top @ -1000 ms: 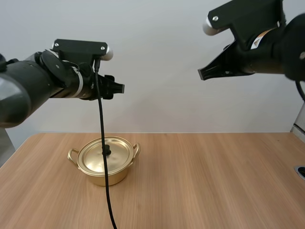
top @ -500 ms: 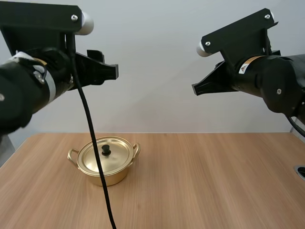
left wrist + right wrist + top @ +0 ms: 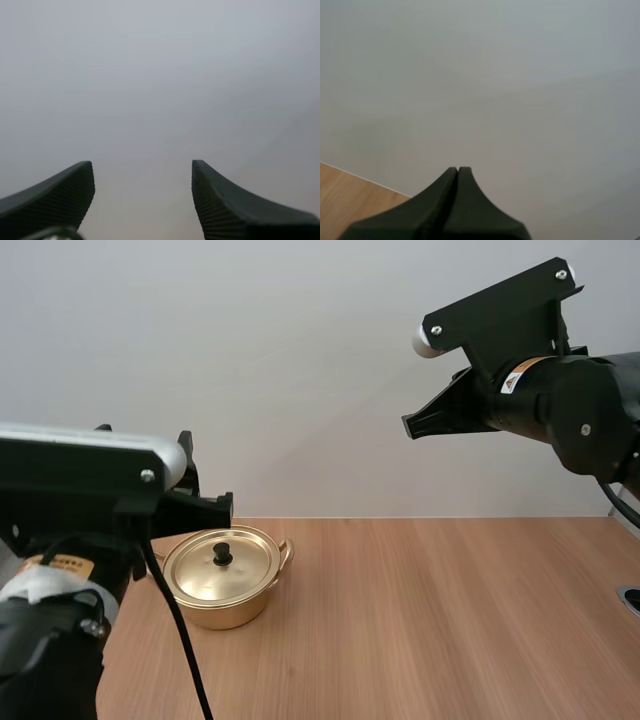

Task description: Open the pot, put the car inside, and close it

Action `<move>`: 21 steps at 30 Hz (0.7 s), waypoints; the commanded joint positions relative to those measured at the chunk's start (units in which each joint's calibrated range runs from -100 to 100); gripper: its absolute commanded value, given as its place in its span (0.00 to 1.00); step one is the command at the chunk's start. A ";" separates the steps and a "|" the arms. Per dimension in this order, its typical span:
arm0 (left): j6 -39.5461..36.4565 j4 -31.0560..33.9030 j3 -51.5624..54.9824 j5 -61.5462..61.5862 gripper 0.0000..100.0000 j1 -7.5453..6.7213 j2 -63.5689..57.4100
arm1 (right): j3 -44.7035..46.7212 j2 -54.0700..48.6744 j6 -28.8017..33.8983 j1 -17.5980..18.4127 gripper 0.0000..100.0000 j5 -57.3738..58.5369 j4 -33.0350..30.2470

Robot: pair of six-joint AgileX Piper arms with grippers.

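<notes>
A gold pot (image 3: pixel 222 580) with two small side handles stands on the wooden table (image 3: pixel 420 620) at the left, its lid (image 3: pixel 221 565) on and a black knob (image 3: pixel 222 555) on top. My left gripper (image 3: pixel 215 508) hangs high at the near left, just left of the pot; in the left wrist view its fingers (image 3: pixel 60 192) stand wide apart with nothing between them, facing the blank wall. My right gripper (image 3: pixel 412 426) is high at the upper right, far from the pot; its fingers (image 3: pixel 454 200) lie together as one dark wedge.
The table stretches bare to the right of the pot. A dark round fitting (image 3: pixel 631 598) sits at the table's far right edge. A plain grey wall stands behind.
My left arm has risen a little and come close to the camera. The right arm came down slightly earlier and now holds still.
</notes>
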 commanded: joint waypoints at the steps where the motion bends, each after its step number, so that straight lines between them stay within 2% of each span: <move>1: 0.00 -0.06 4.51 -4.87 0.93 -1.02 -0.37 | 0.02 -0.03 0.02 0.00 0.00 1.41 -0.01; 5: 0.00 -0.06 4.95 -4.72 0.93 -2.28 -0.37 | 0.02 -0.03 0.02 0.00 0.00 4.61 -0.01; 9: -1.04 -0.41 5.58 -2.58 0.93 -2.45 -0.37 | 0.02 -0.03 3.02 0.00 0.00 4.79 -0.01; 12: -1.07 0.10 6.12 2.42 0.92 -2.01 -0.73 | 0.02 -0.03 5.90 0.00 0.00 5.67 -0.01; 17: -0.84 9.30 6.12 11.61 0.92 -0.78 -0.73 | 0.02 -0.03 11.51 0.00 0.00 12.02 -0.01; 21: -0.84 10.62 6.12 10.70 0.92 -0.01 -0.99 | 0.02 -0.03 12.63 0.00 0.00 12.22 -0.01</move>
